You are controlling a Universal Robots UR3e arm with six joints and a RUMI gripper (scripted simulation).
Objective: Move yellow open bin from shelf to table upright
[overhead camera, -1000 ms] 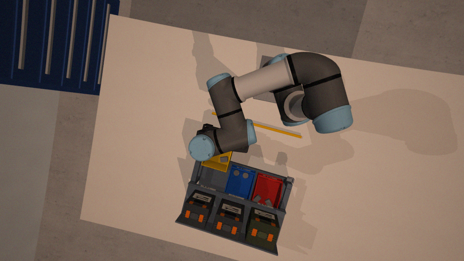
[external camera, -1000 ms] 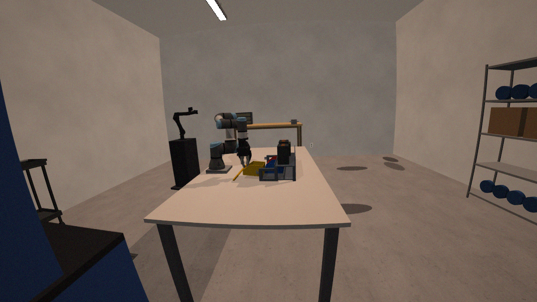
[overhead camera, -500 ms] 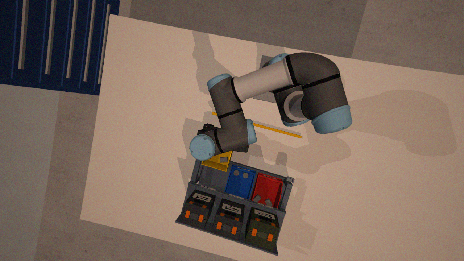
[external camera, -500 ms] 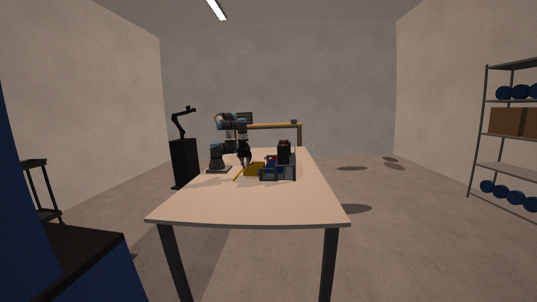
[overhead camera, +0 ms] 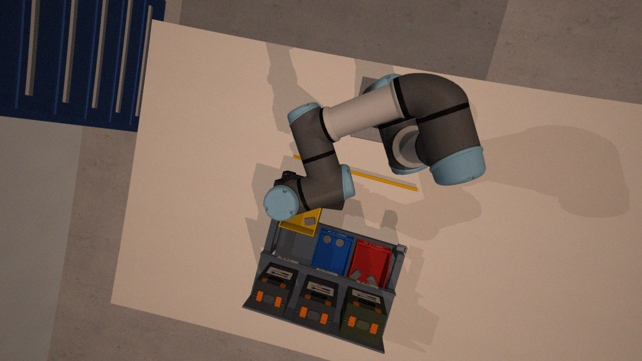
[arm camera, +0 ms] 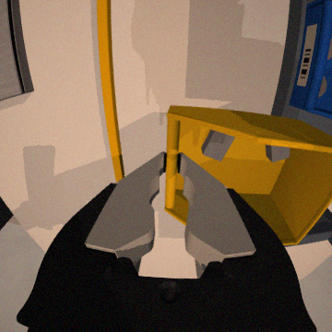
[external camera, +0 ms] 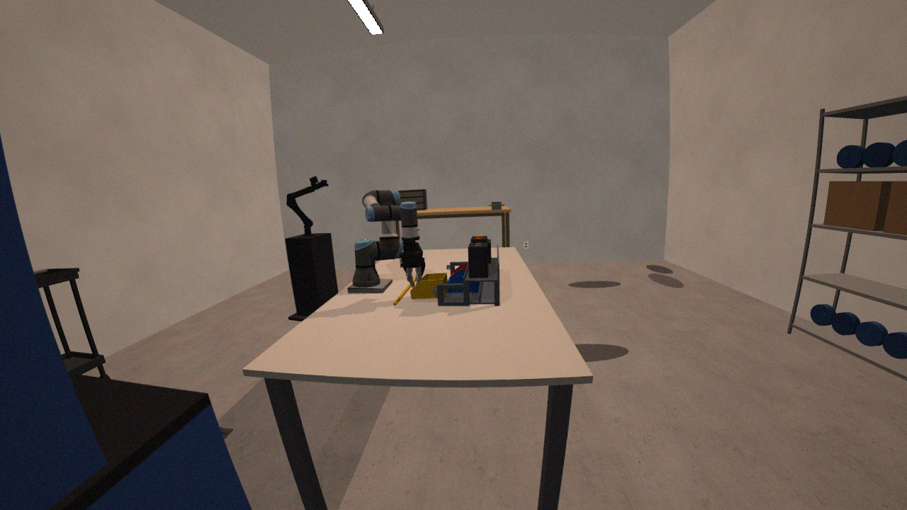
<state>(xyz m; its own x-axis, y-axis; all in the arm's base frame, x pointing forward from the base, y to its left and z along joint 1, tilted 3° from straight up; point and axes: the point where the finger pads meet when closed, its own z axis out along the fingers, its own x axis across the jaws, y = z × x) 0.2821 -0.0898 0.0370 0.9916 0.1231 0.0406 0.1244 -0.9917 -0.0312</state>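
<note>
Grey concrete floor shows along the left of the top view, beside a pale, smooth tabletop (overhead camera: 192,179) (external camera: 418,342) (arm camera: 124,46). Near the middle of that frame, the end effector (overhead camera: 287,176) (external camera: 414,284) (arm camera: 171,154) is mostly hidden under the wrist; the wrist view shows its fingers nearly closed, pinching one thin end wall of the open yellow plastic bin (overhead camera: 298,227) (external camera: 429,288) (arm camera: 258,172). The bin is out in front of the dark grey shelf rack (overhead camera: 269,235) (external camera: 499,279) (arm camera: 283,97), its far end overlapping the rack's edge from above; whether it touches the tabletop I cannot tell. Grey blocks (overhead camera: 309,220) (arm camera: 220,145) lie inside

Its mouth faces up, perhaps slightly tipped. The held end points towards the top of the top view, away from the rack, and the long axis seems to run from there down towards the rack, leaning a little left

Left of the bin in the exterior view, the long thin yellow strip (overhead camera: 383,180) (external camera: 404,292) (arm camera: 107,88) could catch under its base and leave it sloping. With one wall pinched, the weight could swing the far end down and slide the blocks. Rightwards, the far end might snag the rack or knock the blue plastic bin (overhead camera: 332,257) (external camera: 458,282) (arm camera: 318,92)

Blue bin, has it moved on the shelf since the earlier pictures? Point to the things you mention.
No. In the top view, the blue bin (overhead camera: 332,255) (external camera: 457,282) (arm camera: 316,76) sits at the same place in the shelf (overhead camera: 269,237) (external camera: 468,294) (arm camera: 286,69), shifted neither way.
</note>
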